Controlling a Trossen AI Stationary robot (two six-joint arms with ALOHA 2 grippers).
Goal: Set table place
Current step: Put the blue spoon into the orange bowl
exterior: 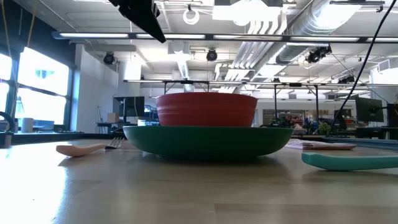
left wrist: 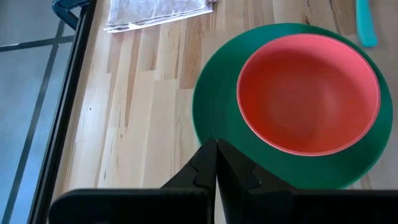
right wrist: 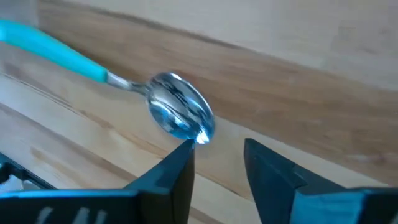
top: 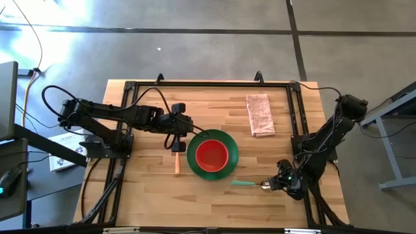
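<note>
A red bowl (top: 212, 153) stands in a green plate (top: 224, 170) at the middle of the wooden table (top: 149, 195). A fork with a peach handle (top: 177, 162) lies flat to the plate's left. A spoon with a teal handle (top: 247, 184) lies flat to the plate's right near side, its metal bowl (right wrist: 180, 115) toward the right edge. My right gripper (right wrist: 217, 149) is open just past the spoon's bowl, low over the table (top: 272, 185). My left gripper (left wrist: 216, 168) is shut and empty, above the table between fork and plate (top: 177, 143). My right gripper has one fingertip (right wrist: 185, 152) right at the tip of the spoon's bowl (right wrist: 202, 134); whether it touches, I cannot tell. The other finger stands apart over bare wood. The spoon lies flat on the table.
A folded pinkish cloth napkin (top: 260, 115) lies at the far right, also in the left wrist view (left wrist: 155, 12). A black rail frame (top: 214, 84) runs around the table. Bare wood shows near the front edge and at the far left.
</note>
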